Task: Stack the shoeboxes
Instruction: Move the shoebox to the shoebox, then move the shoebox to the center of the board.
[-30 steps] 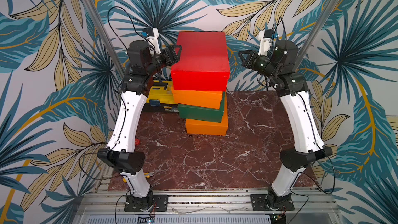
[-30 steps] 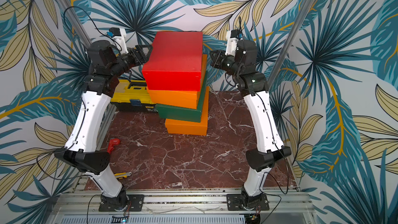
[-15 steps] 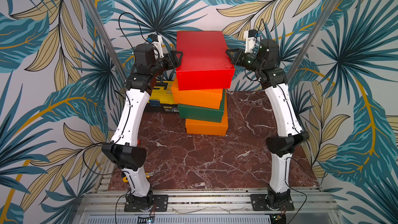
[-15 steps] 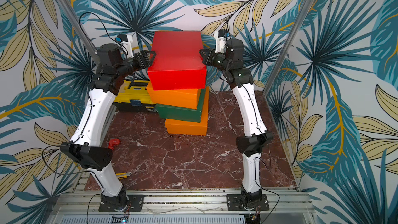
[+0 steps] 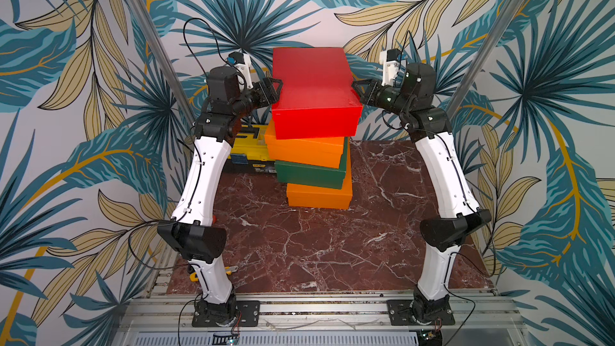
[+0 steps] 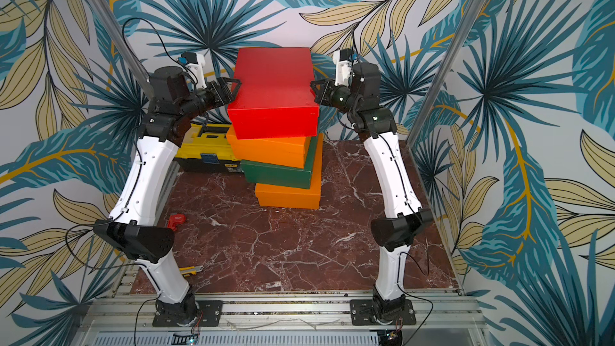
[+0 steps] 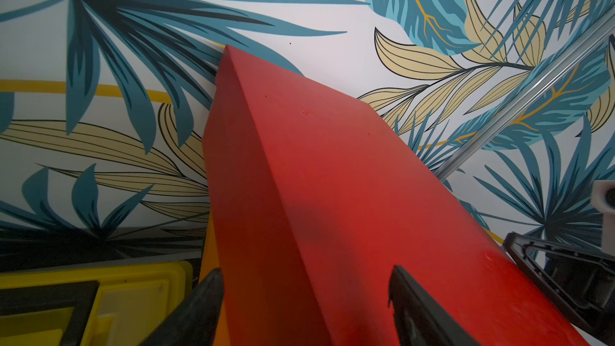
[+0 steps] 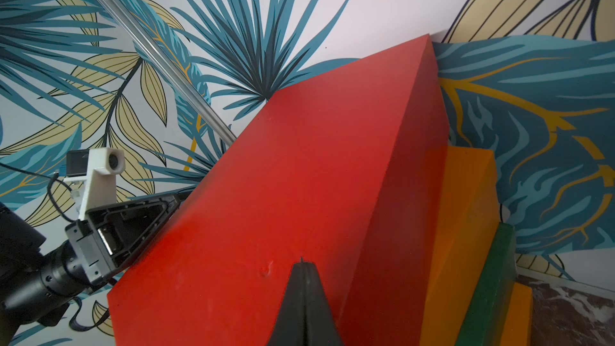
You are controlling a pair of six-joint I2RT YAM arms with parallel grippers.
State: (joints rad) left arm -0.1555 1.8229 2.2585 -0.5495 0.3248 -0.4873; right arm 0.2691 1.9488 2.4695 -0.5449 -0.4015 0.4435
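Atop the upper orange box (image 5: 304, 149), green box (image 5: 311, 174) and bottom orange box (image 5: 319, 196), the red box (image 5: 314, 89) sits skewed, squeezed between the wide-open left gripper (image 7: 304, 297) straddling its edge and the closed right gripper (image 8: 303, 294), apparently to steady or square it.

Stack, top down: red shoebox (image 5: 314, 84), orange shoebox (image 5: 304, 151), dark green shoebox (image 5: 309, 174), orange bottom shoebox (image 5: 317, 196). Surface (image 5: 332, 247): dark red-brown marble, white veining. Toolbox (image 6: 203, 151) yellow and black; walls (image 5: 66, 94) teal and tan leaf print on white.
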